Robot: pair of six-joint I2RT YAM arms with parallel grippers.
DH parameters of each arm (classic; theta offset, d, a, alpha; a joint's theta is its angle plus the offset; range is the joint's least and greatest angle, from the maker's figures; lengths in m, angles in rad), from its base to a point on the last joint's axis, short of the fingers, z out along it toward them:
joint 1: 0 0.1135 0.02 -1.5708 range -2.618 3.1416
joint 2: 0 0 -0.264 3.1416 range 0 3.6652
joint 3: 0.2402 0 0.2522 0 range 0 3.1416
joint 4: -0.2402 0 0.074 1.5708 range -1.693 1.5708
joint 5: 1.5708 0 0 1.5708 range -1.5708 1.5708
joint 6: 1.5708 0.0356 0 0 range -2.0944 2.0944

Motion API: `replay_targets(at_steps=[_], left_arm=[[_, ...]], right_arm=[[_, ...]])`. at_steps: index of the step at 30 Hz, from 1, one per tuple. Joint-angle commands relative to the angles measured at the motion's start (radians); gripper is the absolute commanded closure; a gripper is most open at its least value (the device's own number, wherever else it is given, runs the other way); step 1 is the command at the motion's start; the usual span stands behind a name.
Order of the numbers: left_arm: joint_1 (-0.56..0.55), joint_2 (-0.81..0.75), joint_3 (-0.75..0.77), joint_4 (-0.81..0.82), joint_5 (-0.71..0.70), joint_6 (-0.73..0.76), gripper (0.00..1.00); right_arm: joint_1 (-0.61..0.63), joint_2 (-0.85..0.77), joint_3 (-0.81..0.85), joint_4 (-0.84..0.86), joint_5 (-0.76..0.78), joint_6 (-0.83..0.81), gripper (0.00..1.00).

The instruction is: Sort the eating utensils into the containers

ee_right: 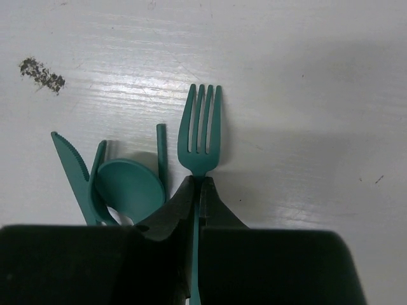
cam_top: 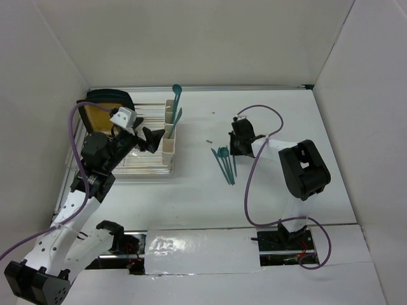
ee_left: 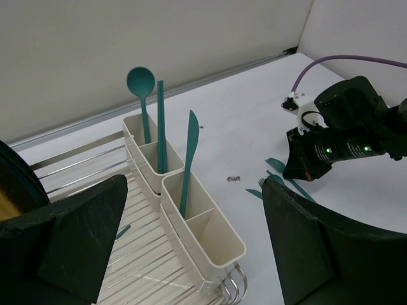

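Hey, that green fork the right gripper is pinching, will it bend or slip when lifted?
Probably light: the fork looks thin plastic. It may flex slightly, since the right gripper pinches its slim neck. Its smooth handle could pivot in that narrow grip.

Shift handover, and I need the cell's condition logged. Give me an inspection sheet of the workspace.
Surface: white table, with one dark smudge beside the loose utensils.
Job's things: containers hold an upright spoon, an upright knife and one more teal handle; a fork, loose spoon and loose knife are on the table.
Clutter: dish rack with a dark plate.
Grippers: left gripper open over the rack; right gripper shut on the fork.
Cables: purple cable loops over the table by the right arm; a second cable runs along the left arm.
Surroundings: white walls.
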Motion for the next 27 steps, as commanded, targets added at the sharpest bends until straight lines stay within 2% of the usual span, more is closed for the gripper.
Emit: replay_targets(at_steps=[1, 9, 15, 19, 24, 27], left_arm=[[-0.018, 0.020, 0.045, 0.006, 0.050, -0.006, 0.00], [-0.029, 0.180, 0.218, -0.172, 0.234, -0.189, 0.00], [-0.030, 0.274, 0.266, -0.189, 0.317, -0.353, 0.02], [-0.044, 0.362, 0.334, -0.206, 0.293, -0.441, 0.03], [-0.159, 0.513, 0.500, -0.301, 0.196, -0.488, 0.03], [-0.186, 0.577, 0.569, -0.332, 0.144, -0.526, 0.03]], right_arm=[[-0.001, -0.044, -0.063, 0.031, -0.049, -0.027, 1.00], [-0.024, -0.390, -0.127, 0.080, -0.316, 0.016, 1.00], [-0.021, -0.570, -0.138, 0.160, -0.526, 0.048, 1.00], [-0.001, -0.619, -0.129, 0.171, -0.569, 0.075, 1.00], [0.031, -0.641, -0.072, 0.171, -0.606, 0.082, 1.00], [0.040, -0.638, -0.052, 0.158, -0.618, 0.075, 1.00]])
